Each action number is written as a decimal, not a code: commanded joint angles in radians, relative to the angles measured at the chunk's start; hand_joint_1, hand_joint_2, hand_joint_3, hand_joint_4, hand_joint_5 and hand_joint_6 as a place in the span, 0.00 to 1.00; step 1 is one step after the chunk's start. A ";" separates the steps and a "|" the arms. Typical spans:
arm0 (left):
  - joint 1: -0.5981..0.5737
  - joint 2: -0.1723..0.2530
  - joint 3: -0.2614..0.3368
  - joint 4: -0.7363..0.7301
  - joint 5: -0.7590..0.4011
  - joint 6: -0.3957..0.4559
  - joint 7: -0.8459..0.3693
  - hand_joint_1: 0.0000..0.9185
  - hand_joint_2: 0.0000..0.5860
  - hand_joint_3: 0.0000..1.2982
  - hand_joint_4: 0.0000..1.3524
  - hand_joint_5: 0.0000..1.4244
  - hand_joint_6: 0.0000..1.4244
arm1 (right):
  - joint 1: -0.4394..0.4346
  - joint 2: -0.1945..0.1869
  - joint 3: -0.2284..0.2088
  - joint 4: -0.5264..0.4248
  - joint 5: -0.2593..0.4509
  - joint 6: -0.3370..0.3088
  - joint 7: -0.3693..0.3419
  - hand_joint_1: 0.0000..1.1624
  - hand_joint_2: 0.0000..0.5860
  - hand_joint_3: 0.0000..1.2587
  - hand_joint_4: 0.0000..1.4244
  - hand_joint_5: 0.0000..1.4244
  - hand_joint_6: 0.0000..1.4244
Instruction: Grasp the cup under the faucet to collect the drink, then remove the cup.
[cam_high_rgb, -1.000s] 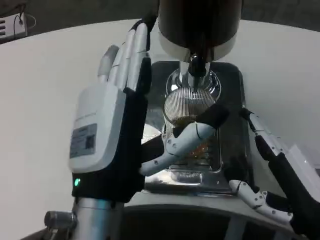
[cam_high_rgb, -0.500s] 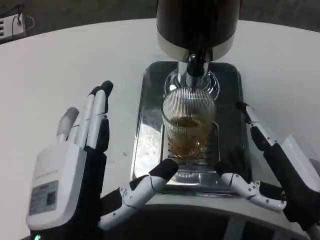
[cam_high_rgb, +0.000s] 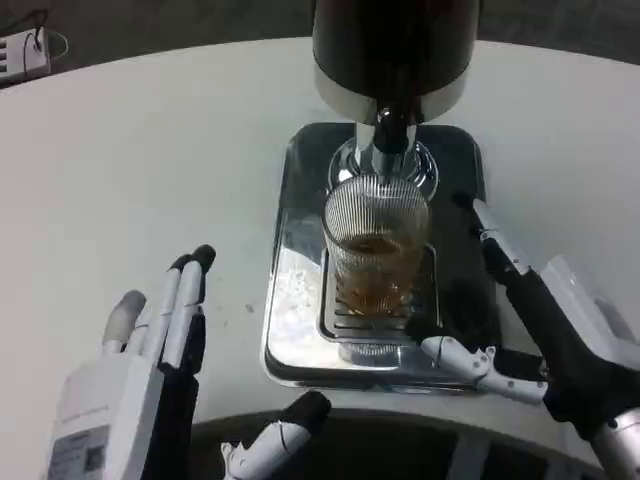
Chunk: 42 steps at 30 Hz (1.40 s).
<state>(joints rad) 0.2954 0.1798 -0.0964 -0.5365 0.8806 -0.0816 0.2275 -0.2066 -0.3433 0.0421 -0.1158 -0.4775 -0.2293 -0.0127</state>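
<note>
Cup (cam_high_rgb: 377, 250) upright under faucet (cam_high_rgb: 388, 135), mouth up; left hand (cam_high_rgb: 140, 390), right hand (cam_high_rgb: 545, 330) fingers apart, empty.

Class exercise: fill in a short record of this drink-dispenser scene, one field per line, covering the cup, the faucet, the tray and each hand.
cup: ribbed clear glass, upright, part-filled with amber drink
faucet: directly above the cup
tray: shiny metal, cup stands on its grate
left hand: open, over the table left of the tray
right hand: open beside the cup, not gripping it

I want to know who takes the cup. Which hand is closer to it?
The right hand, its fingers open beside the cup on the tray; the left hand is farther off.
</note>
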 joint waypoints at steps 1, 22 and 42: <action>0.054 0.021 -0.022 0.046 0.032 -0.014 0.013 0.00 0.19 0.00 0.00 0.07 0.00 | -0.043 0.006 0.012 0.049 0.025 -0.018 0.001 0.48 0.43 0.00 0.00 0.05 0.16; 0.091 0.021 -0.026 0.027 0.052 0.017 -0.006 0.00 0.20 0.00 0.00 0.07 0.00 | -0.166 0.062 0.053 0.183 0.104 -0.024 0.006 0.52 0.38 0.00 0.02 0.08 0.17; 0.128 0.021 -0.006 -0.019 0.045 0.039 -0.025 0.00 0.21 0.00 0.00 0.07 0.00 | -0.252 0.121 0.075 0.280 0.126 -0.010 0.000 0.62 0.33 0.00 0.06 0.12 0.20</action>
<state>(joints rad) 0.4049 0.1932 -0.1101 -0.5432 0.9181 -0.0504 0.2144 -0.4498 -0.2362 0.1086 0.1524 -0.3559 -0.2464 -0.0103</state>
